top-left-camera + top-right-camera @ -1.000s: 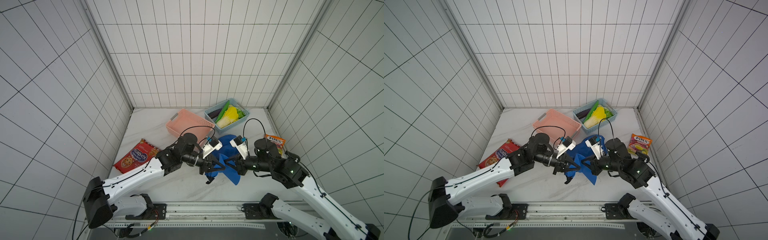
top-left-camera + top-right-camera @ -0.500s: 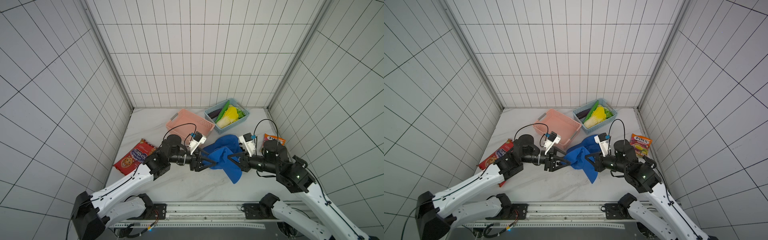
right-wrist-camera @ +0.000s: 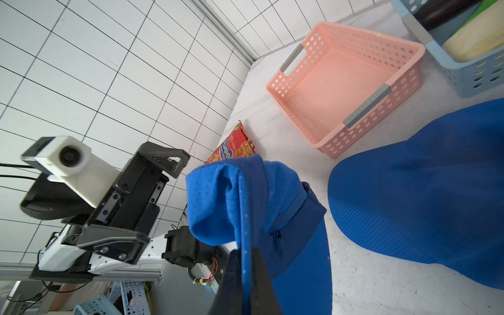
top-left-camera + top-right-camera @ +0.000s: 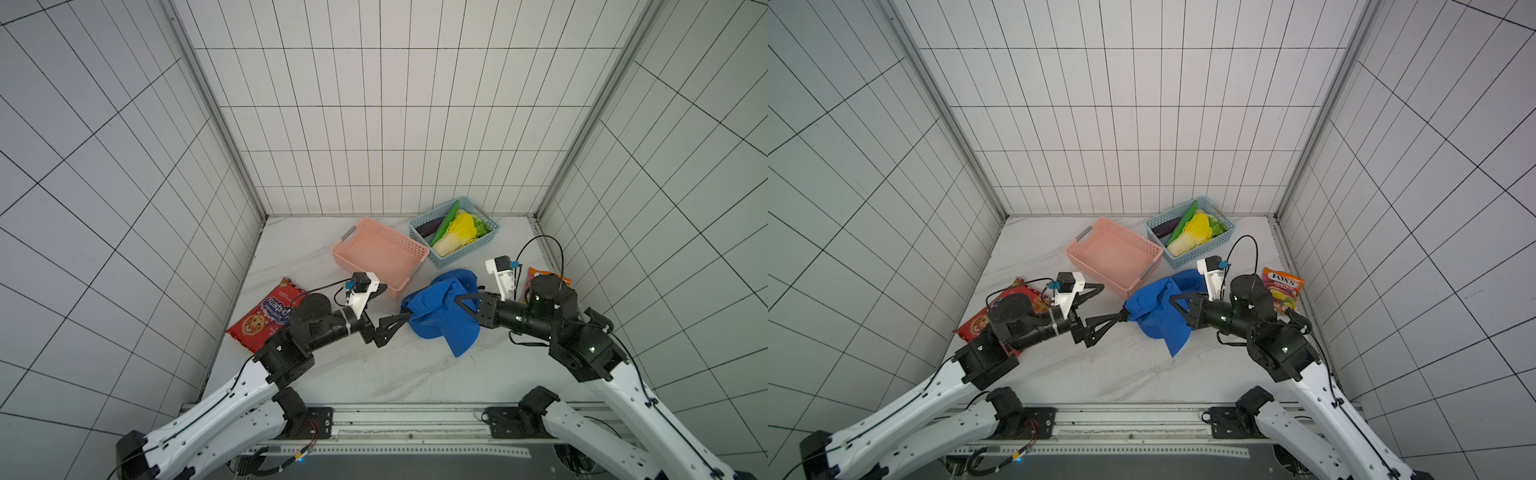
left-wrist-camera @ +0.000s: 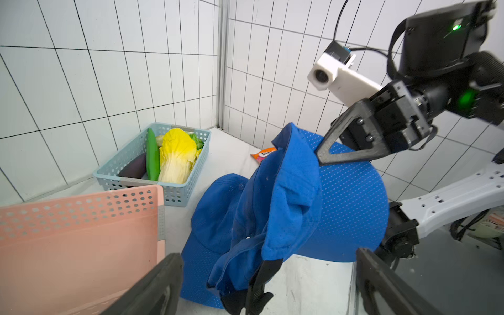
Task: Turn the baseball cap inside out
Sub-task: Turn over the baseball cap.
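Our right gripper (image 4: 459, 299) pinches one fold of the blue baseball cap (image 4: 444, 328), which hangs clear of the table (image 4: 374, 365); our left gripper (image 4: 397, 301) stands spread beside it. With only that single hold, the thin mesh could slip free and collapse.

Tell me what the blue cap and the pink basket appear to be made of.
Blue cap: soft, matte woven or knit fabric, likely a synthetic sports mesh; it folds and drapes limply and shows rows of tiny perforations. Pink basket: rigid moulded plastic, smooth with a slight sheen; even round holes in its walls, with grey handle inserts.
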Robot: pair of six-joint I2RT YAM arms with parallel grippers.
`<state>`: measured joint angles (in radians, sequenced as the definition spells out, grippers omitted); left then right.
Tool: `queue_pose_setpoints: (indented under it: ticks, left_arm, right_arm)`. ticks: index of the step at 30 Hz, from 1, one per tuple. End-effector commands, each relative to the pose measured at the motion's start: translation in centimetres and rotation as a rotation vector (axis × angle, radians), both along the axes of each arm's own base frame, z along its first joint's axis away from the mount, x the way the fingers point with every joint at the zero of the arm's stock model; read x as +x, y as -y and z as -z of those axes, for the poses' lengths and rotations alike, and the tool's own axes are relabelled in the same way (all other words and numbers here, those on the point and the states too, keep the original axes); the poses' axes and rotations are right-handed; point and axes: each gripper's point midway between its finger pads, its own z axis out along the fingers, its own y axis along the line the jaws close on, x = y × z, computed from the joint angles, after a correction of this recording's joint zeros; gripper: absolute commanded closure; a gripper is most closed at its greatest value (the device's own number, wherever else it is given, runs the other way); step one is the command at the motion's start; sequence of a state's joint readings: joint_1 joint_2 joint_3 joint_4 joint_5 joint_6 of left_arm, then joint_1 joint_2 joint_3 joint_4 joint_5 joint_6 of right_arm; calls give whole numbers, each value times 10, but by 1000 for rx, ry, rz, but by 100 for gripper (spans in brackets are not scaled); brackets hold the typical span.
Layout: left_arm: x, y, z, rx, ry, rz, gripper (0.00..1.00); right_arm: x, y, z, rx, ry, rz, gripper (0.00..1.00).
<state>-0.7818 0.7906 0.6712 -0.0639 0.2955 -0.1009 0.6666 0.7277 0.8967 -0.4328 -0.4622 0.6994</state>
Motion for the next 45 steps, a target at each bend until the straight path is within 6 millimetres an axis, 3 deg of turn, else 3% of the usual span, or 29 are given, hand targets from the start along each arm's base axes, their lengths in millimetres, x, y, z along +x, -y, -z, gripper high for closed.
queue_pose_setpoints:
  ticks: [1,7,10,12,18,21,23,30,34,37,40,42,45]
  left_arm:
    - [7,7,8,52,51,1,2]
    - [8,30,18,65,0,88,4]
    - [7,37,21,70,-16,123,12]
    - [3,42,23,72,-33,160,22]
    - [-17,50,24,63,-117,284,65]
    - [-32,49,21,51,-170,341,96]
    - [-44,48,17,24,-210,395,100]
    - [-89,49,-14,-69,-364,596,100]
    - [-87,53,-15,-97,-370,571,100]
    - [-69,53,-8,-111,-362,454,100]
    - [-48,48,-3,-105,-347,320,100]
    - [-37,45,2,-97,-348,247,100]
    - [-31,43,3,-112,-360,204,100]
  right_arm:
    - [-3,-2,-21,86,29,-16,100]
    - [-11,-6,-27,109,25,-70,100]
    - [-14,-9,-28,111,22,-99,100]
    - [-15,-11,-26,106,15,-120,100]
    - [-6,-11,-12,73,7,-119,100]
    - [7,-8,2,46,-16,-100,100]
    - [17,-5,13,25,-35,-82,100]
    - [51,-3,68,-30,-148,-8,99]
    - [56,-11,78,17,-196,-16,89]
    - [55,-8,78,21,-195,-6,63]
    - [56,14,76,-13,-189,75,27]
    - [59,39,73,-25,-184,174,16]
    - [57,66,64,16,-186,273,9]
